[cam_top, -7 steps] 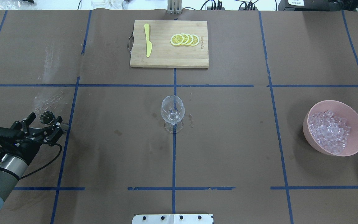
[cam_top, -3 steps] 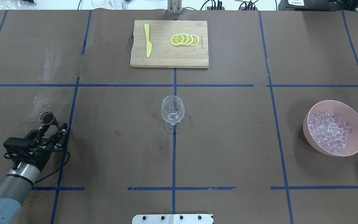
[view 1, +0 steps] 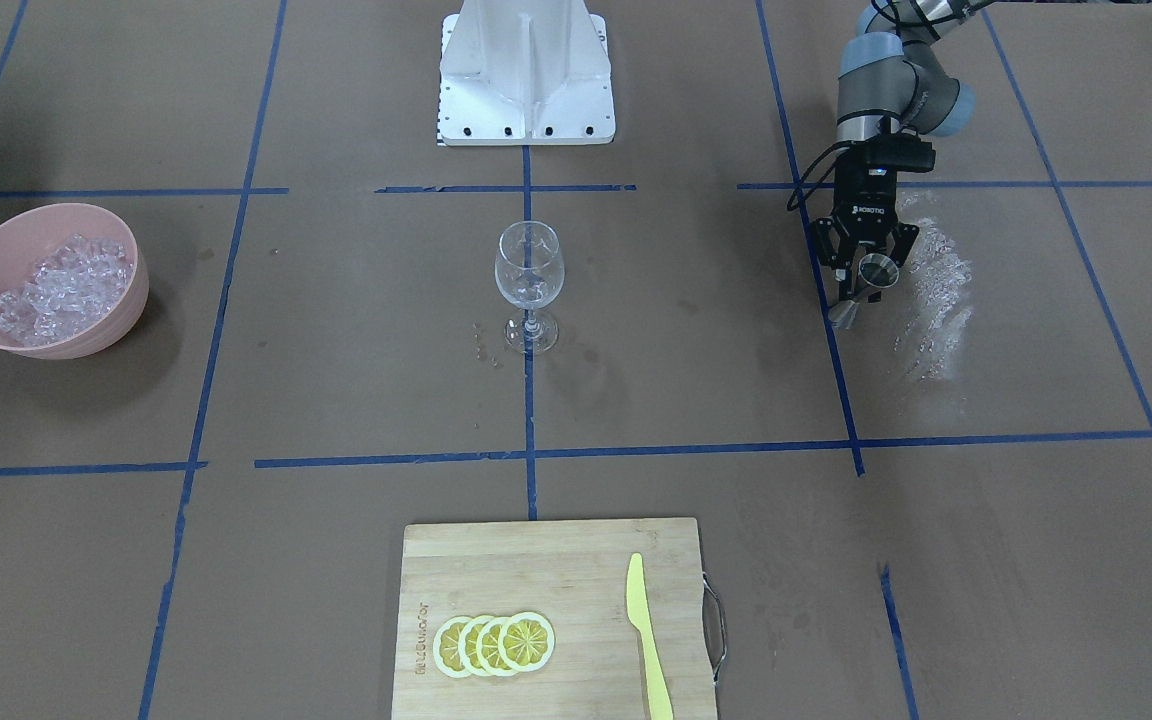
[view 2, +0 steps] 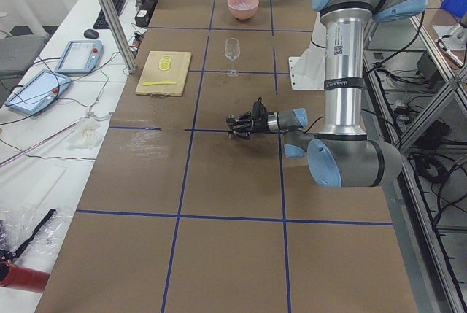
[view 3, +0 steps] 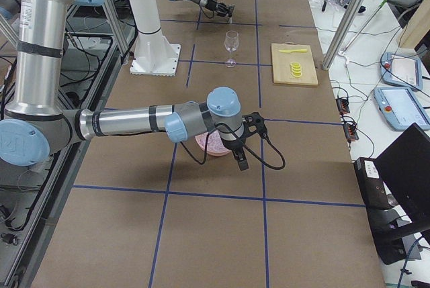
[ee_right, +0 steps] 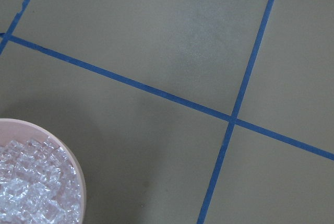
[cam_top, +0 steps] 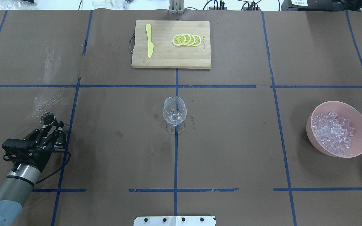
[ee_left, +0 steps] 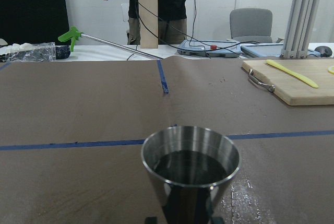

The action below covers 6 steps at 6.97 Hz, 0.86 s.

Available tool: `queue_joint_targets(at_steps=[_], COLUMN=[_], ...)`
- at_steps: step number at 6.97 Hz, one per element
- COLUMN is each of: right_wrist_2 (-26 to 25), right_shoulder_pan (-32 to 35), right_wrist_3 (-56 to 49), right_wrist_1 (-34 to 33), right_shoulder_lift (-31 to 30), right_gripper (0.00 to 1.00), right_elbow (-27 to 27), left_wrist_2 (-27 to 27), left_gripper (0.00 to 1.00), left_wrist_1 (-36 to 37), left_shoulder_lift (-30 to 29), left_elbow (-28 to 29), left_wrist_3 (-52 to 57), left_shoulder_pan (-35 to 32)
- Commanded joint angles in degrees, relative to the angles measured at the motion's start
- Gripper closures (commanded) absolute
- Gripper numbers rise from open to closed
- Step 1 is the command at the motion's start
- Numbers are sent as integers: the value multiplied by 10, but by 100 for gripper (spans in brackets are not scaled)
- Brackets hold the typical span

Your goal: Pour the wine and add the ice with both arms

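A steel jigger point(ee_left: 190, 167) holding dark wine stands at the table's left side. My left gripper point(cam_top: 51, 130) is shut on the jigger point(cam_top: 46, 119) at its narrow waist, also seen from the front point(view 1: 862, 284). An empty wine glass point(cam_top: 174, 113) stands at the table's centre. The ice point(cam_top: 333, 132) fills a pink bowl point(cam_top: 312, 116) at the right. The right wrist view shows the ice point(ee_right: 31, 190) at its lower left and none of that gripper's fingers. My right gripper point(view 3: 240, 162) hangs beside the bowl in the exterior right view only; it is open.
A wooden cutting board point(cam_top: 171, 61) at the far middle carries a yellow knife point(cam_top: 149, 40) and several lemon slices point(cam_top: 186, 40). Blue tape lines cross the brown table cover. A white mount plate point(cam_top: 174, 220) sits at the near edge. One person stands beyond the far edge.
My left gripper, wide open around the jigger a second ago, has turned and drawn its fingers in onto it. The jigger has barely shifted. Glass and bowl are unmoved.
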Motion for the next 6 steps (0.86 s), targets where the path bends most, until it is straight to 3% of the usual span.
queue_joint_targets(at_steps=[1,6], right_wrist_2=[0,0], right_shoulder_pan=[0,0], right_wrist_3=[1,0], right_wrist_1=[0,0], right_shoulder_lift=[1,1], right_gripper=[0,0], right_elbow=[1,-2], left_wrist_2=[4,4], left_gripper=[57,57], left_wrist_1=[0,1], left_shoulder_lift=[0,-1], left_elbow=[2,6], left_wrist_3=[0,5], left_shoulder_pan=[0,0])
